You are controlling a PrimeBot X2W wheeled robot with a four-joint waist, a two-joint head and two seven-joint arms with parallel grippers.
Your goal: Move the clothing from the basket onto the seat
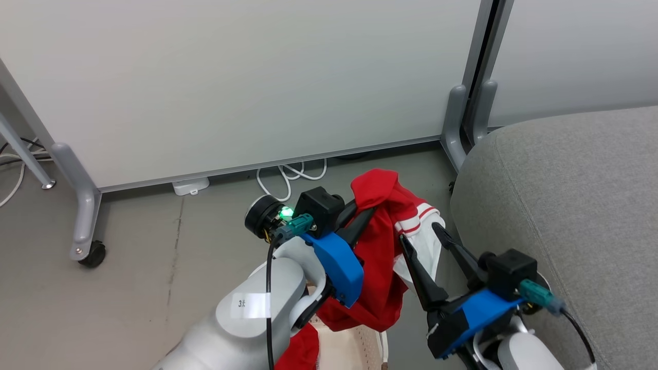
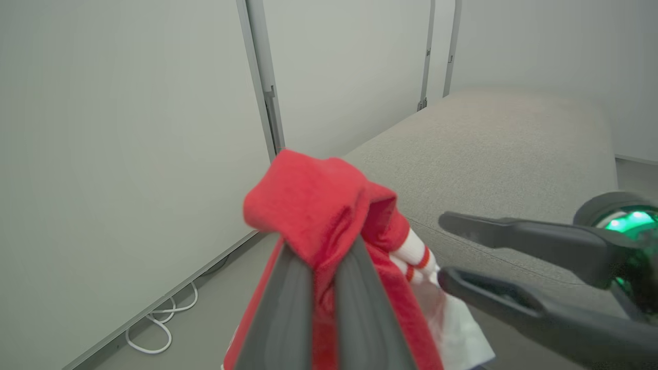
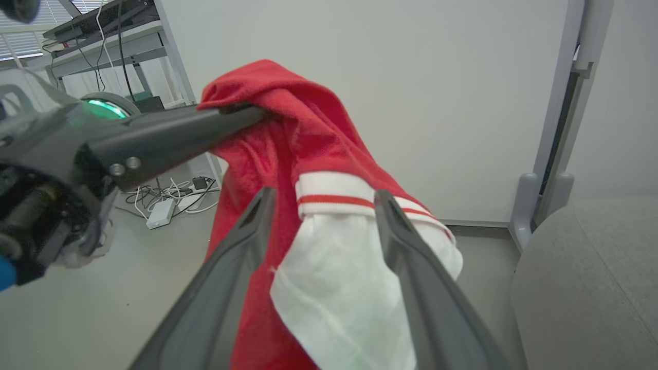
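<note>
While the left gripper [image 1: 368, 208] clamps tight on the top fold of a red-and-white garment [image 1: 381, 252], the cloth hangs mid-frame above the basket [image 1: 354, 345].
Bottom edge: cream perforated basket wall, second red piece [image 1: 303, 353] at its left. Right gripper [image 1: 419, 232] lower right, jaws spread wide, a finger on either side of the garment's white panel, nothing gripped; contact unclear. Grey seat [image 1: 565, 205] at right, just beside the cloth. Behind: white cables [image 1: 288, 177], pale partition panel [image 1: 257, 77].
</note>
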